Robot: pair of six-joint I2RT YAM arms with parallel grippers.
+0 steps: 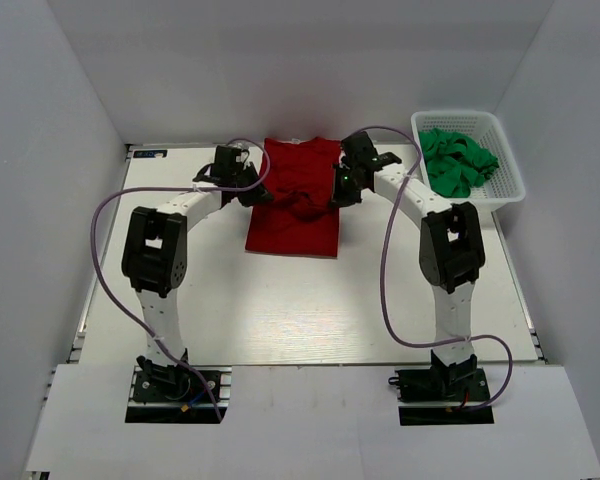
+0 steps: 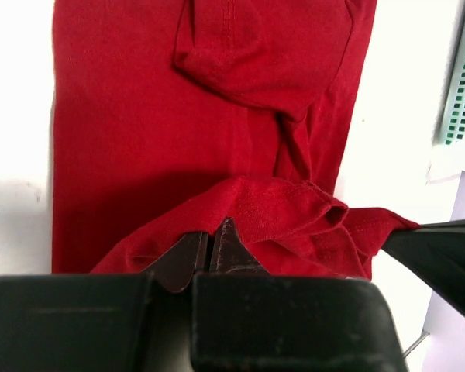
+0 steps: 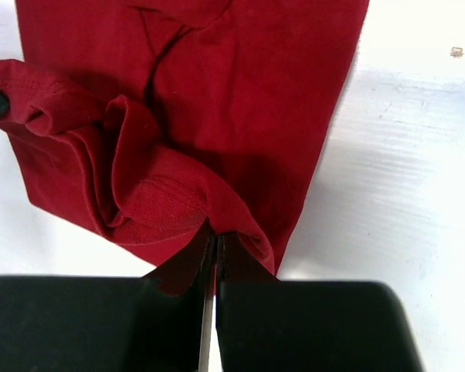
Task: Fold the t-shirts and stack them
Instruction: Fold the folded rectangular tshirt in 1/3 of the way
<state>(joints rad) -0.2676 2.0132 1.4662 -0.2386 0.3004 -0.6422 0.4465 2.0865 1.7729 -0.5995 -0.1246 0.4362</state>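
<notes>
Top external view puts the red t-shirt (image 1: 292, 215) in the upper middle of the frame, flat on the table (image 1: 280, 310), its long axis running from the top of the frame toward the bottom. The left gripper (image 1: 258, 193) sits at the shirt's left edge and the right gripper (image 1: 338, 195) at its right edge, level with each other about halfway down the cloth. Between them a ridge of fabric is gathered up across the short axis. Neither arm is nearer; each is already on its own side. My reading is that the coming fold turns on this: the pinched band has to travel along the long axis, with both grippers moving together so the crease stays square.

Both wrist views show what the overhead cannot – the jaws are clamped tight on cloth. In the left wrist view the left gripper (image 2: 215, 249) pinches a rolled fold of the shirt, and in the right wrist view the right gripper (image 3: 215, 249) nips a hemmed edge. Only the overhead shows the green t-shirts (image 1: 458, 160), heaped in the basket (image 1: 510, 192) at upper right, well apart from the work.
</notes>
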